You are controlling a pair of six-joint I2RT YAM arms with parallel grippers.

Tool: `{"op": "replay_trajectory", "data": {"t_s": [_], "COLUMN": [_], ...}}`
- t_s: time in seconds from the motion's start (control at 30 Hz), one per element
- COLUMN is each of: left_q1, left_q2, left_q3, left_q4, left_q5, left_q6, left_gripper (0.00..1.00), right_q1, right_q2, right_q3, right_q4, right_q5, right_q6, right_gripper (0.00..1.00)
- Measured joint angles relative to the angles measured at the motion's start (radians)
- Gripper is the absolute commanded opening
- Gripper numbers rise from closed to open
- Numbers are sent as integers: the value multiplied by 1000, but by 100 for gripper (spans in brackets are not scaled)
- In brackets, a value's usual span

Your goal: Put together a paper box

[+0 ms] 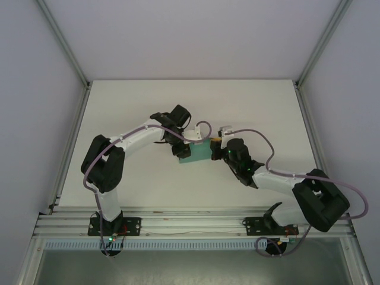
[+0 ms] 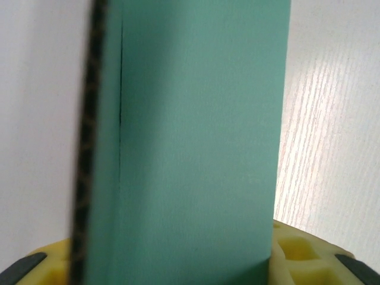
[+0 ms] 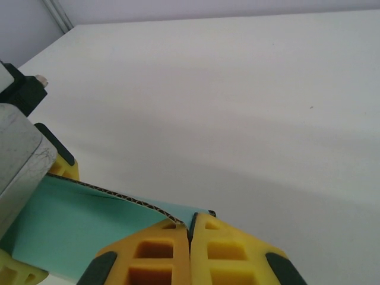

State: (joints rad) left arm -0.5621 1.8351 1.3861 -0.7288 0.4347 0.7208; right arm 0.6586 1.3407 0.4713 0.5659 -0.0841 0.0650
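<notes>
Nearest me, the ribbed aluminium rail (image 1: pixel 190 221) carries both arm bases; lilac cables (image 1: pixel 265 142) loop along the white arms. The arms meet mid-table at the teal-green corrugated-card paper box (image 1: pixel 197 154); I cannot tell whether it touches the tabletop. The left gripper (image 1: pixel 182 151) is opening, its blocky yellow fingers (image 2: pixel 309 255) parted on either side of the paper box, across its width; the smooth panel stands close before that wrist camera, a dark fluted edge on its left. The right gripper (image 3: pixel 191 234) is clenched on a corner of the card's wavy edge. Beyond I see the matt white table (image 1: pixel 255 104), faintly wood-grained; then aluminium posts (image 1: pixel 65 43) and pale walls (image 1: pixel 196 35).
</notes>
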Motion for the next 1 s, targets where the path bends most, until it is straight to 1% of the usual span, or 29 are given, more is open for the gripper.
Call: {"op": "replay_trajectory", "data": {"t_s": [0.03,0.07,0.1,0.13,0.17,0.37,0.53,0.6,0.63,0.7,0.77,0.87,0.93,0.97,1.0], "left_q1": [0,0,0,0,1,-1,-1,-1,-1,-1,-1,-1,-1,-1,-1], "left_q2": [0,0,0,-1,-3,-63,-217,-291,-321,-378,-412,-442,-454,-457,-459], "left_q3": [0,0,0,0,0,-22,-111,-165,-193,-256,-303,-356,-381,-388,-391], "left_q4": [1,2,4,8,13,74,161,198,215,237,244,249,261,267,274], "left_q5": [-2,-5,-8,-16,-22,-36,-92,-127,-150,-203,-239,-262,-268,-269,-270], "left_q6": [-6,-13,-20,-25,-33,-89,-198,-252,-278,-340,-394,-465,-494,-505,-512], "left_gripper": [59,70,87,98,100,100,100,100,98,85,74,58,55,51,50], "right_q1": [0,0,2,2,3,18,32,39,42,49,56,63,67,69,71], "right_q2": [2,1,-2,-9,-16,-47,-47,-47,-46,-43,-40,-40,-40,-40,-40], "right_q3": [2,4,6,11,16,29,54,69,77,95,111,125,130,132,135], "right_q4": [0,0,-6,-25,-44,-126,-172,-200,-215,-246,-273,-303,-313,-317,-322], "right_q5": [1,1,2,3,3,11,32,43,51,63,75,87,89,91,92], "right_q6": [0,2,3,5,7,14,45,53,55,59,67,82,87,90,92], "right_gripper": [0,0,0,0,0,0,0,0,0,0,0,0,0,0,0]}}
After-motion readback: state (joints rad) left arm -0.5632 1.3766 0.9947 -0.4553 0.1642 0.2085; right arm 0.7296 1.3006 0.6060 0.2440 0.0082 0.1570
